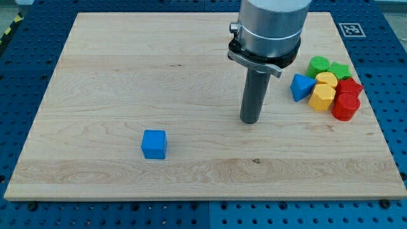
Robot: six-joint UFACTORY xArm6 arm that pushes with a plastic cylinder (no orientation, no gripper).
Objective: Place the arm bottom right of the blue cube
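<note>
The blue cube (154,144) sits alone on the wooden board (127,76), toward the view's bottom left of centre. My tip (250,120) rests on the board well to the view's right of the cube and a little above its level, far apart from it. The rod rises from the tip to the grey arm body at the view's top.
A cluster of blocks lies at the view's right: a blue triangular block (301,86), two green blocks (318,64) (340,69), two yellow blocks (326,79) (322,97), and two red blocks (349,87) (345,106). The cluster is just right of my tip.
</note>
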